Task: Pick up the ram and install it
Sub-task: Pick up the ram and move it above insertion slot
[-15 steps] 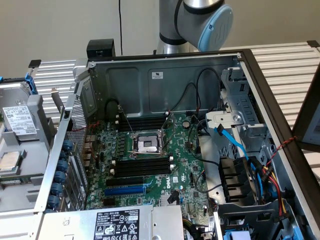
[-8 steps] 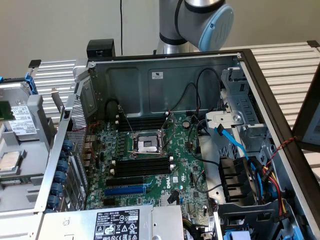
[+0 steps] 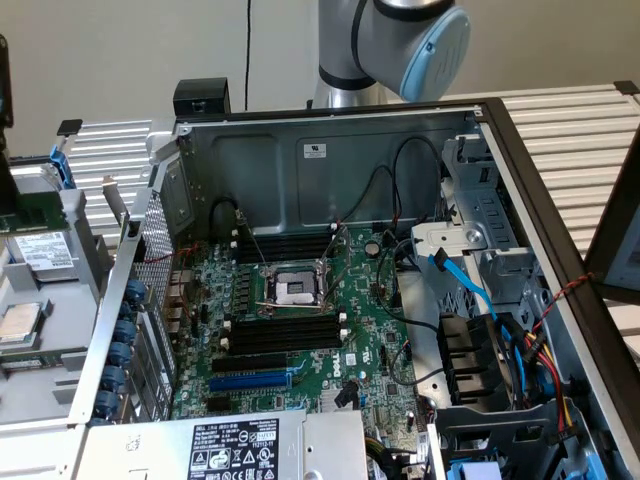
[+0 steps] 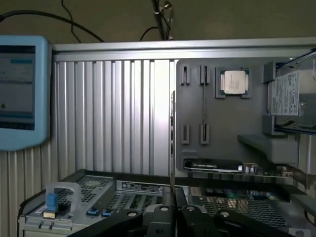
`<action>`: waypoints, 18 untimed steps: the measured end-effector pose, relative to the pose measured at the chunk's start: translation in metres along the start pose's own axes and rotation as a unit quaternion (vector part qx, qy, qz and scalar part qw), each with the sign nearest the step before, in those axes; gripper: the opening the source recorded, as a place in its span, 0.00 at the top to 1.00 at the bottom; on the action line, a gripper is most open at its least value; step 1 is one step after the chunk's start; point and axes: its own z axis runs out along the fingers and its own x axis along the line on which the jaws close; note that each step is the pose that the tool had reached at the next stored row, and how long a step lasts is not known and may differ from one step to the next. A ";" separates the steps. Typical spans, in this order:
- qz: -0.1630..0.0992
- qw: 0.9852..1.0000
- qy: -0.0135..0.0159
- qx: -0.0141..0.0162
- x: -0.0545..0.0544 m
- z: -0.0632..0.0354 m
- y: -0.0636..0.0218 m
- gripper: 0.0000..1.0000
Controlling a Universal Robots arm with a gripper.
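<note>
Jaws of the gripper (image 4: 172,203) look clenched on the ram (image 4: 172,143), a thin stick seen edge-on and standing straight out from between them. Just past it lies the open computer case (image 4: 98,190), and beyond that the ribbed surface (image 4: 108,113) with a grey tray (image 4: 222,128) holding a processor (image 4: 234,81) and a hard drive (image 4: 294,96). So the pick-up seems done. The ram touches no slot, as far as I can tell. In the exterior view the long black slots (image 3: 285,333) on the motherboard (image 3: 385,350) sit empty, so the installing is not yet done.
</note>
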 end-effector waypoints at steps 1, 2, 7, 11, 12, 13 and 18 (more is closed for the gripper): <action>0.000 1.000 0.000 0.000 0.000 -0.0001 -0.0047 0.88; 0.000 1.000 0.000 0.000 0.000 -0.0001 -0.0092 0.88; 0.000 1.000 0.000 0.000 0.000 0.0002 -0.0320 0.88; 0.000 1.000 -0.001 0.000 0.000 0.0008 -0.0503 0.88; 0.000 1.000 -0.002 0.000 0.000 0.0009 -0.0548 0.88; 0.000 1.000 -0.003 0.000 0.000 0.0011 -0.0592 0.88; 0.000 1.000 -0.013 -0.001 -0.001 0.0017 -0.0817 0.88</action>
